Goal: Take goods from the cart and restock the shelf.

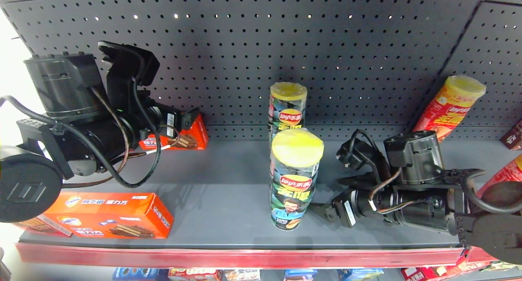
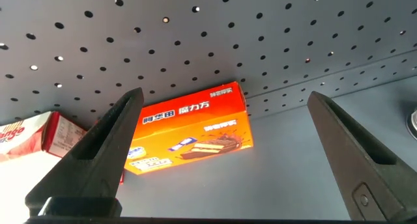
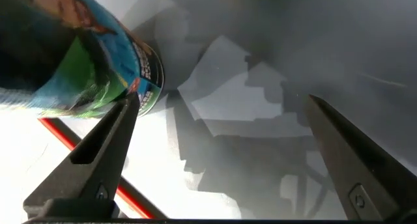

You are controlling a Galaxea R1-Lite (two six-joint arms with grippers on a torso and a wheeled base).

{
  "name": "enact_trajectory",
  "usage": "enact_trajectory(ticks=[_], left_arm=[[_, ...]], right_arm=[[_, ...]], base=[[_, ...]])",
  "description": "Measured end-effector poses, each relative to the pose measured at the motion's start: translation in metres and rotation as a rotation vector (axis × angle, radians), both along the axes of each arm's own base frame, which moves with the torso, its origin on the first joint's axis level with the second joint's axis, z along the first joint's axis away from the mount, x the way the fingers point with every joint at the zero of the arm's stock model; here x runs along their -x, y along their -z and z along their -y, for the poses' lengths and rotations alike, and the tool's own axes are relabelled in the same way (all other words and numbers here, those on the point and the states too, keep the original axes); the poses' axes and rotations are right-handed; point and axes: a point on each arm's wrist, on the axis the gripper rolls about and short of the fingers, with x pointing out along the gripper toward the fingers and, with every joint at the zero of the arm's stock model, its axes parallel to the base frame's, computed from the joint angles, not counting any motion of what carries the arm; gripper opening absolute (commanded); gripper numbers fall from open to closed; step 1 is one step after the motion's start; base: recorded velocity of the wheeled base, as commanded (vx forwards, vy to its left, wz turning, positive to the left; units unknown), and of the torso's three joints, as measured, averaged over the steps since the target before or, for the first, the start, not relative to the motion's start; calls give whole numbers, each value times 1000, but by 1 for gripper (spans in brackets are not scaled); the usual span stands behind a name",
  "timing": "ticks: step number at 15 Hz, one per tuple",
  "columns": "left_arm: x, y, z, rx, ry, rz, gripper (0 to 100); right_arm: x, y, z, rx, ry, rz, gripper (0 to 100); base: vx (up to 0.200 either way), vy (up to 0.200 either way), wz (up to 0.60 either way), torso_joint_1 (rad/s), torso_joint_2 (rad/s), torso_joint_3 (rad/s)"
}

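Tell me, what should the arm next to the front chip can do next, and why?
Probably draw the right gripper straight back off the shelf. Its jaws are open and apart from the front can, which stands upright on the shelf, so that can looks placed already.

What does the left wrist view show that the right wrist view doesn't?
Left wrist view: the orange biscuit box at the foot of the pegboard, with a red-and-white box beside it. Right wrist view: the lower end of the chip can and the red shelf edge. Shared: the grey shelf deck, and an open gripper, the left gripper and the right gripper respectively.
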Motion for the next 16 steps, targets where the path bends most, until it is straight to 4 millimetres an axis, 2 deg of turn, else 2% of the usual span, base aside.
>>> enact_trajectory(ticks=[2,4,6,9,12,16], left_arm=[[6,-4,-3,3,-3,9,100],[23,-14,-9,12,2,38,100],[50,-26,-15,28,17,85,100],[99,-32,-24,49,52,139,100],[153,-23,-36,69,103,185,100],[211,10,-56,69,157,225,100]], right_arm=[[4,-7,7,-18,12,24,100],[17,-25,20,-58,25,76,100],[38,-44,36,-105,31,141,100],[76,-62,63,-164,30,225,100],[118,-60,94,-205,33,284,100],[168,-37,130,-241,68,348,100]], base=[[0,0,0,0,0,0],[0,0,0,0,0,0],[0,0,0,0,0,0],[0,0,0,0,0,0],[0,0,0,0,0,0],[0,0,0,0,0,0]])
